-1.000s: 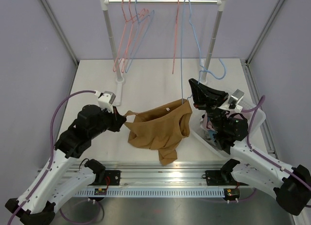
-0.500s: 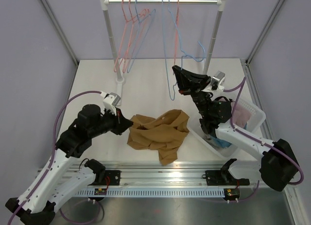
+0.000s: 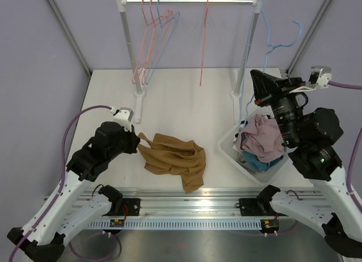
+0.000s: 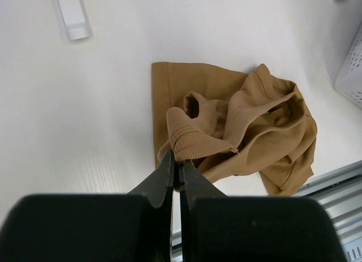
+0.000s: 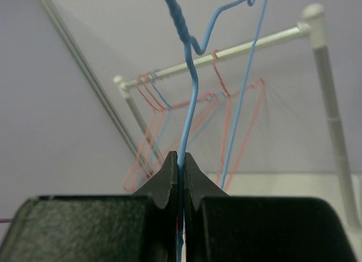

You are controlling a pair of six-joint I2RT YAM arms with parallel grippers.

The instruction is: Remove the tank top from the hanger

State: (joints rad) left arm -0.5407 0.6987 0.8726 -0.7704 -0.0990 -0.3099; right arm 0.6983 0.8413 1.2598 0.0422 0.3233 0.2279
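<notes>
Since the earlier frame the blue hanger (image 3: 275, 46) has been carried up and off to the right, clear of the garment, and the tank top (image 3: 172, 160) has been left slumped in a heap on the table (image 3: 186, 98). The hanger wire is clamped between the closed fingers of the right gripper (image 5: 180, 159), which is raised above the basket (image 3: 229, 151) of clothes. The left gripper (image 4: 176, 160) is pinched tight on a ribbed strap edge of the tank top, which is lifted slightly while the rest lies crumpled near the table's front edge. The fabric is judged light, soft and limp, so it is expected to drape and drag rather than keep a shape. A ribbed or hemmed edge, as gripped now, is judged the surest hold, since a loose fold of body cloth could slip free. The removal itself appears done
</notes>
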